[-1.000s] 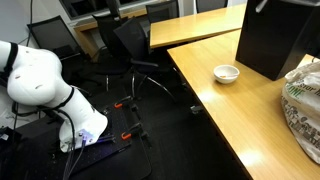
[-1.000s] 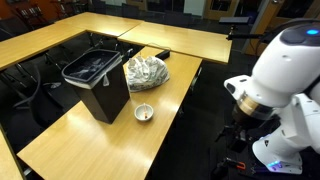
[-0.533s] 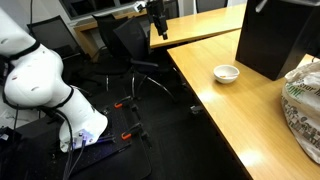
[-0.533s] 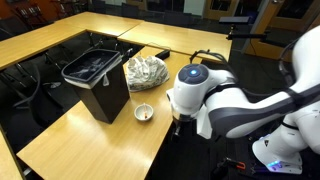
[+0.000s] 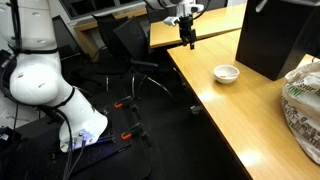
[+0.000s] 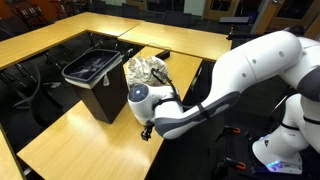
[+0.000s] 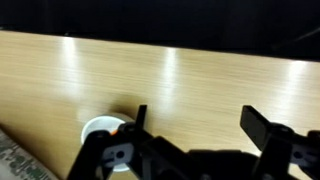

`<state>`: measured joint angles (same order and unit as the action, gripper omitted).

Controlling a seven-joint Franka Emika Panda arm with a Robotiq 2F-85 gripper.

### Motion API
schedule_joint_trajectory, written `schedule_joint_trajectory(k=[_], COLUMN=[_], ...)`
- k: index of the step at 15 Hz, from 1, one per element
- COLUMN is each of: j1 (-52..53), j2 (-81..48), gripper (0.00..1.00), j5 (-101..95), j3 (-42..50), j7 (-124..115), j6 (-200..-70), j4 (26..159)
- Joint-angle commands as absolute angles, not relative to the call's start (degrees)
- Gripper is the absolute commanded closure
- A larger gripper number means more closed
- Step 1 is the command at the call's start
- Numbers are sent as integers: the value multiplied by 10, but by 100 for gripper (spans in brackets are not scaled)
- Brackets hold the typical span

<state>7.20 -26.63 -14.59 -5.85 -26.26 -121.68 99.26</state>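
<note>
One second has swung the arm (image 6: 235,85) over the light wooden table (image 5: 235,125), and its wide-open, empty pincer (image 5: 190,40) now hangs near the small white bowl (image 5: 227,72).

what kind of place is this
Most likely an office or meeting room: long wooden desks set together, black swivel chairs beside them, and a black waste bin on one desk.

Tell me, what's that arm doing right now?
End effector open, empty, above table. Bowl nearby, untouched. Nothing between them.
</note>
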Motion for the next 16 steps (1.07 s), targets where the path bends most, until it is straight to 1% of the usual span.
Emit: schedule_joint_trajectory(k=[1,7,12,16], j1=[103,90,68,54], j2=[-355,-472,-540,-594], gripper=[0,0,0,0], j5=[-148,-140,-145,-138], j3=[-14,19,30,30], j7=[-260,-179,-84,-51], j6=[-1164,-1112,-1103,-1103], j4=[874,726,661,614])
